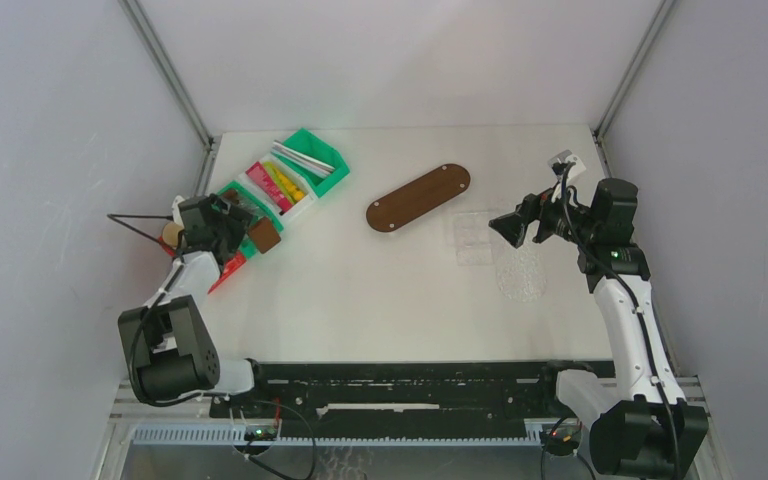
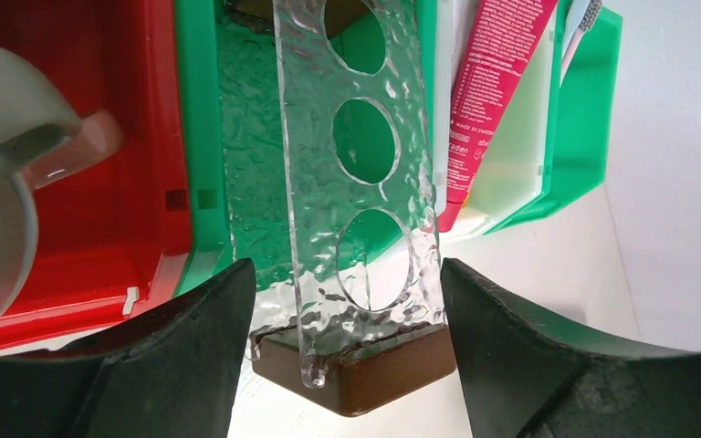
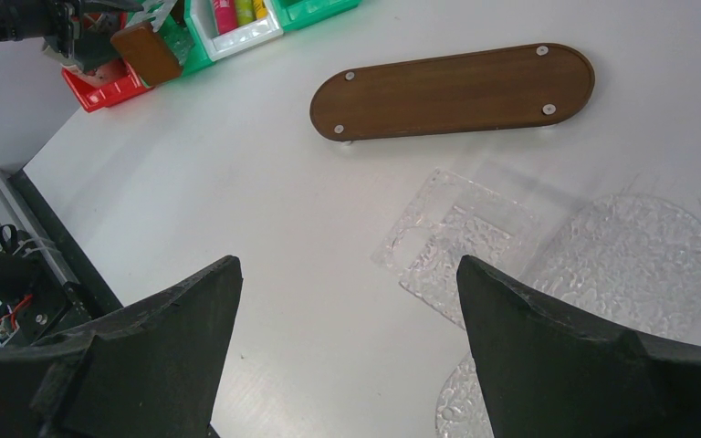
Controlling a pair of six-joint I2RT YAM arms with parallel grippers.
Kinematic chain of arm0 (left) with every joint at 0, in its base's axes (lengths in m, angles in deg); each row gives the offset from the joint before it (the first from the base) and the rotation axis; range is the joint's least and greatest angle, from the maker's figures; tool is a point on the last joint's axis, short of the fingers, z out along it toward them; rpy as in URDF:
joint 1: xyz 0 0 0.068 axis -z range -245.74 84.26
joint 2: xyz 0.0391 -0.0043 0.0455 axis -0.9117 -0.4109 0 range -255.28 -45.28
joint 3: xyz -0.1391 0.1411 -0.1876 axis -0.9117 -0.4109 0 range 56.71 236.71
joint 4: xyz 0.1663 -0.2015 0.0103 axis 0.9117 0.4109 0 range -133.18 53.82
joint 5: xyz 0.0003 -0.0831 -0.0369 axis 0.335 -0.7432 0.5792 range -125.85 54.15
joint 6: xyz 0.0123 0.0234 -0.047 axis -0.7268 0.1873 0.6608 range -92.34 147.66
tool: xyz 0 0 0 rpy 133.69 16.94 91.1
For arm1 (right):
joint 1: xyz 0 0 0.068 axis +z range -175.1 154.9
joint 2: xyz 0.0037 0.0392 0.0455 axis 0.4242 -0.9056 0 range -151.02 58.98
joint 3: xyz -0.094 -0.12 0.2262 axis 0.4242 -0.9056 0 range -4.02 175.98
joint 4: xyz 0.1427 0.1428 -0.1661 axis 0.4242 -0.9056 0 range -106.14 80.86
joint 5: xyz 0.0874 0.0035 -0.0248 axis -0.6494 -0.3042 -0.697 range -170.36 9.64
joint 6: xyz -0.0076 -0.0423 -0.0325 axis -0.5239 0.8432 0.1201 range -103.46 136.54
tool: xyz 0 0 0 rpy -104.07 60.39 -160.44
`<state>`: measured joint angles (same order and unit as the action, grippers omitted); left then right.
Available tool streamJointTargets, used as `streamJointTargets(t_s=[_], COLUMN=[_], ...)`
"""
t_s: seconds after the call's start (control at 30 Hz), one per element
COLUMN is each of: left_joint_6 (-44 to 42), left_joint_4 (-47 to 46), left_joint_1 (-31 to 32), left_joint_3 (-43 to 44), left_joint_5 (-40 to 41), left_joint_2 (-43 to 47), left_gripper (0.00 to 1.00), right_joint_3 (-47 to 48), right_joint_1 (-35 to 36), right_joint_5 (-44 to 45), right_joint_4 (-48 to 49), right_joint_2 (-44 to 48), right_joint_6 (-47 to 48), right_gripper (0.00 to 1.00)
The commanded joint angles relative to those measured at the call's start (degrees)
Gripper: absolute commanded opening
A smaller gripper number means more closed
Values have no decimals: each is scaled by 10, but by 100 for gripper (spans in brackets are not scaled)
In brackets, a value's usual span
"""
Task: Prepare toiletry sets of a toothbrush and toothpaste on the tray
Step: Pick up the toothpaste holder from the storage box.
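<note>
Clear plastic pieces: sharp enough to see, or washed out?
Left wrist: clear holder sharp, its ripples warping the green bin behind. Right wrist: clear mats faint but readable. Top external: they nearly vanish against the white table.

The far oval tray [image 1: 418, 197] is dark, satin-smooth wood set with small silvery studs [image 3: 349, 77], the tabletop [image 1: 360, 300] is matt white, and at the left the red bin [image 2: 100, 219] and green bin [image 2: 199, 137] are glossy plastic — beside them, the holder panel [image 2: 306, 164] is clear, ripple-textured plastic on a smooth brown wooden base [image 2: 383, 374].
</note>
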<state>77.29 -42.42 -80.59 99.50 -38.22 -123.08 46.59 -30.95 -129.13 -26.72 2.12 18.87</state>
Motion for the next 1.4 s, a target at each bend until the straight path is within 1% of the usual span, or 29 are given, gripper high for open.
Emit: streamJointTargets(t_s=[0.0,0.13,0.37,0.47,0.57,0.6,0.87,1.07,1.23,1.33,1.37], left_joint_6=[10,13,13,13,14,15,19,20,14,8,7], left_joint_4=[-37,-53,-112,-121,-132,-135,-150,-161,-158,-158,-158], left_joint_1=[3,3,3,3,3,3,3,7,8,8,7], left_joint_3=[28,26,5,4,4,3,4,15,19,21,21], left_joint_5=[-16,-20,-30,-36,-45,-47,-47,-41,-32,-32,-33], left_joint_2=[-8,-14,-15,-18,-25,-27,-41,-56,-61,-61,-61], left_gripper=[78,78,72,69,61,60,58,53,51,42,37], right_joint_3=[9,8,8,8,9,8,9,12,12,12,12], right_joint_1=[-1,-2,-3,-2,-2,-3,-3,-6,-7,-6,-6], right_joint_5=[-2,-2,-3,-2,-2,-2,-2,-2,-2,-3,-3], right_joint_4=[13,13,13,14,14,14,14,10,10,10,10], right_joint_2=[0,-1,-3,-2,-2,-2,-1,-1,-1,-1,-1], right_joint_6=[9,9,9,9,9,10,10,11,11,11,10], right_gripper=[96,96,96,96,96,96,96,96,96,96,96])
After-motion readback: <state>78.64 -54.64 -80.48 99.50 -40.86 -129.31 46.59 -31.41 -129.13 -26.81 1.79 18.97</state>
